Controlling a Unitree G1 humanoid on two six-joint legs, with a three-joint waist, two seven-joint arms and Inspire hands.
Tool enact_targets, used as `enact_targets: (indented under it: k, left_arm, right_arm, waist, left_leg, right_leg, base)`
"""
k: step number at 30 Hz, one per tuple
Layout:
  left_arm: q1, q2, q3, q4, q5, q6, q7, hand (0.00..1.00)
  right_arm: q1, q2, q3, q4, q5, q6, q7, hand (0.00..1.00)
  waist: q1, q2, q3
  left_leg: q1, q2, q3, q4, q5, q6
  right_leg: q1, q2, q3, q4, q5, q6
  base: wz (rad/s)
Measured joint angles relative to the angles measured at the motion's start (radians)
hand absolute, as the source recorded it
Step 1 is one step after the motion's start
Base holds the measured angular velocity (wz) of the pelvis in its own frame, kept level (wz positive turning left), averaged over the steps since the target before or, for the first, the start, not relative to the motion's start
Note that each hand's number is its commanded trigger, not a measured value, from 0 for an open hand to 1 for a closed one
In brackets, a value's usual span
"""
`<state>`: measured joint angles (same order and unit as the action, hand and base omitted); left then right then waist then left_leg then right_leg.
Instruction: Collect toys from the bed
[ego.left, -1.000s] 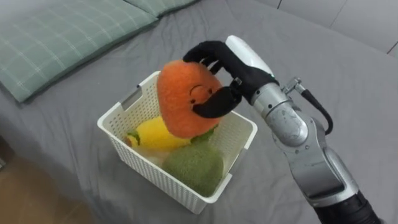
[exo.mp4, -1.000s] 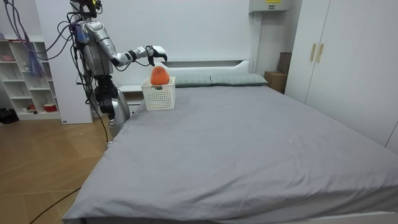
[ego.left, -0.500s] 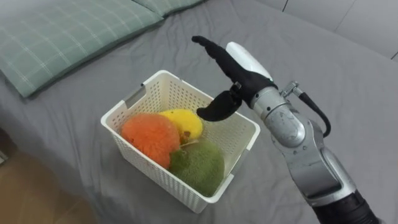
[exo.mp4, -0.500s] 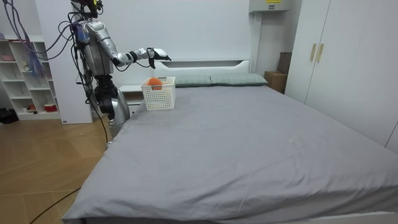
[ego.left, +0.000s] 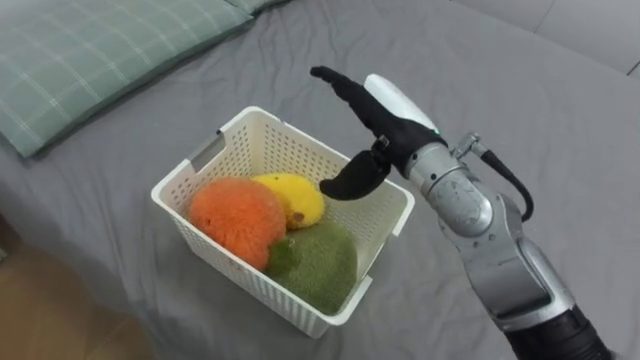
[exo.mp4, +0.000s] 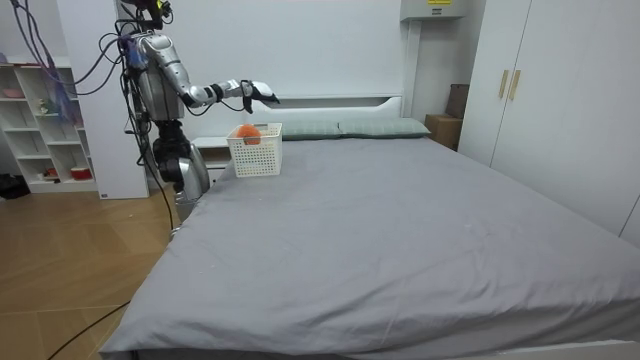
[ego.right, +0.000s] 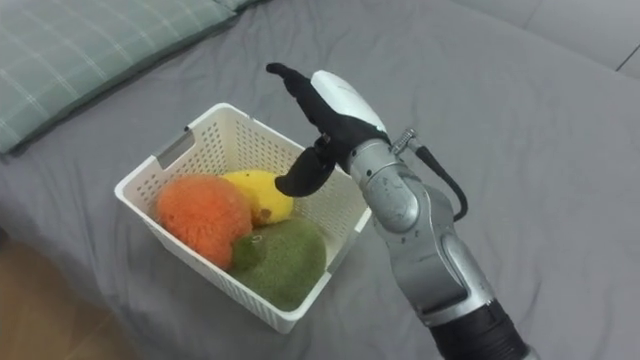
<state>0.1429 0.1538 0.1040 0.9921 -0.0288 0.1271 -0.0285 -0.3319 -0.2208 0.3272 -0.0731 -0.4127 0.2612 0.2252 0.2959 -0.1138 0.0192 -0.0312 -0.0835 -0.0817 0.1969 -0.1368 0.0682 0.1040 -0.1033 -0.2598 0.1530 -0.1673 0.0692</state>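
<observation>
Left eye view: my right hand (ego.left: 383, 125) hovers spread and empty over the white lattice plastic basket (ego.left: 203, 154) on the grey bedsheet (ego.left: 500, 80). Round orange plush toy (ego.left: 238, 215), yellow plush (ego.left: 292, 198) and green plush (ego.left: 315, 262) sit inside, so collecting looks done here.

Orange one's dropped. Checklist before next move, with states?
1. Right robot hand empty, fingers straight: ok.
2. Orange toy lies inside the white basket: ok.
3. Yellow toy and green toy also inside, none hanging over the rim: ok.
4. Right robot hand is above the basket's far side, touching nothing: ok.
5. Basket sits upright on the bed: ok.
6. Toys left to collect: none seen on the grey cover in the room view: ok.
</observation>
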Motion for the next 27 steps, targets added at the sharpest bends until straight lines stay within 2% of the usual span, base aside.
enact_targets:
  k: [4, 6, 8, 9, 11, 13, 15, 16, 19, 23, 24, 25, 27]
  left_arm:
    - [0.001, 0.000, -0.002, 0.010, -0.011, -0.005, 0.005, 0.00]
    - [0.007, -0.001, 0.008, 0.024, -0.020, -0.008, 0.008, 0.00]
    - [0.016, -0.003, 0.015, 0.026, -0.019, -0.008, 0.008, 0.00]
    - [0.021, -0.007, 0.031, 0.025, -0.020, -0.010, 0.009, 0.00]
    - [0.034, -0.015, 0.045, 0.025, -0.022, -0.015, 0.011, 0.00]
    - [0.059, -0.020, 0.059, 0.025, -0.029, -0.027, 0.017, 0.00]
    - [0.078, -0.026, 0.084, 0.025, -0.042, -0.034, 0.019, 0.00]
    - [0.094, -0.026, 0.089, 0.025, -0.048, -0.046, 0.019, 0.00]
    - [0.125, -0.026, 0.112, 0.026, -0.048, -0.057, 0.019, 0.00]
    - [0.151, -0.022, 0.133, 0.028, -0.045, -0.063, 0.019, 0.00]
    - [0.157, -0.023, 0.148, 0.028, -0.045, -0.064, 0.019, 0.00]
    - [0.150, -0.021, 0.150, 0.028, -0.046, -0.064, 0.019, 0.00]
    - [0.155, -0.019, 0.149, 0.038, -0.048, -0.068, 0.019, 0.00]
  right_arm:
    - [0.000, 0.003, -0.050, 0.019, 0.073, -0.017, -0.042, 0.00]
    - [0.013, 0.002, -0.098, 0.020, 0.160, -0.037, -0.080, 0.00]
    - [0.030, 0.002, -0.138, 0.020, 0.211, -0.052, -0.107, 0.00]
    - [0.046, 0.002, -0.173, 0.021, 0.258, -0.071, -0.123, 0.00]
    - [0.079, 0.002, -0.222, 0.023, 0.321, -0.094, -0.162, 0.00]
    - [0.140, -0.003, -0.279, 0.041, 0.395, -0.121, -0.225, 0.00]
    - [0.191, -0.003, -0.330, 0.067, 0.441, -0.144, -0.271, 0.00]
    - [0.212, -0.004, -0.365, 0.101, 0.476, -0.154, -0.299, 0.00]
    - [0.235, -0.010, -0.477, 0.186, 0.551, -0.160, -0.377, 0.00]
    - [0.282, -0.017, -0.579, 0.235, 0.644, -0.179, -0.473, 0.00]
    - [0.306, -0.029, -0.605, 0.259, 0.674, -0.202, -0.497, 0.00]
    - [0.322, -0.041, -0.625, 0.312, 0.691, -0.222, -0.512, 0.00]
    - [0.339, -0.043, -0.647, 0.405, 0.719, -0.228, -0.539, 0.00]
  waist:
    - [-0.016, 0.004, 0.0025]
    - [-0.026, 0.011, 0.0074]
    - [-0.053, 0.017, 0.0105]
    - [-0.068, 0.014, 0.0075]
    - [-0.088, 0.022, 0.0036]
    - [-0.122, 0.032, -0.0065]
    - [-0.143, 0.040, -0.0082]
    - [-0.165, 0.046, -0.0117]
    - [-0.218, 0.060, -0.0188]
    - [-0.273, 0.070, -0.0240]
    - [-0.294, 0.069, -0.0250]
    - [-0.309, 0.066, -0.0240]
    - [-0.321, 0.063, -0.0220]
  left_leg:
    - [0.008, 0.001, 0.007, -0.001, 0.000, 0.000]
    - [0.018, 0.003, 0.015, -0.001, -0.002, 0.002]
    - [0.019, 0.003, 0.014, 0.000, -0.003, 0.003]
    - [0.016, 0.003, 0.015, 0.001, -0.003, 0.003]
    - [0.016, 0.003, 0.021, 0.003, -0.004, 0.004]
    - [0.031, 0.006, 0.040, -0.004, -0.005, 0.006]
    - [0.049, 0.009, 0.056, -0.011, -0.007, 0.007]
    - [0.054, 0.010, 0.065, -0.011, -0.009, 0.008]
    - [0.062, 0.016, 0.093, -0.013, -0.014, 0.009]
    - [0.076, 0.024, 0.113, -0.020, -0.022, 0.008]
    - [0.078, 0.025, 0.117, -0.020, -0.023, 0.008]
    - [0.081, 0.026, 0.127, -0.020, -0.023, 0.008]
    - [0.088, 0.030, 0.143, -0.021, -0.027, 0.008]
  right_leg:
    - [0.004, 0.000, 0.007, 0.001, 0.000, 0.000]
    - [0.011, 0.000, 0.013, 0.000, 0.000, 0.000]
    - [0.013, 0.000, 0.012, 0.001, 0.000, 0.000]
    - [0.011, 0.000, 0.012, 0.001, 0.000, 0.000]
    - [0.010, -0.001, 0.012, 0.002, 0.001, 0.001]
    - [0.016, -0.002, 0.014, 0.000, 0.003, 0.003]
    - [0.026, -0.002, 0.025, 0.000, 0.003, 0.003]
    - [0.029, -0.001, 0.033, 0.000, 0.003, 0.003]
    - [0.021, 0.000, 0.060, 0.009, 0.003, 0.003]
    - [0.026, 0.002, 0.070, 0.017, 0.003, 0.002]
    - [0.027, 0.002, 0.073, 0.017, 0.003, 0.002]
    - [0.027, 0.004, 0.084, 0.018, 0.003, 0.002]
    - [0.026, 0.007, 0.100, 0.018, 0.004, 0.000]
  base:
    - [-0.06]
    - [-0.10]
    - [0.02]
    - [0.00]
    - [-0.06]
    - [-0.11]
    - [-0.22]
    - [-0.25]
    - [-0.27]
    - [-0.22]
    - [-0.12]
    - [-0.14]
    - [-0.29]
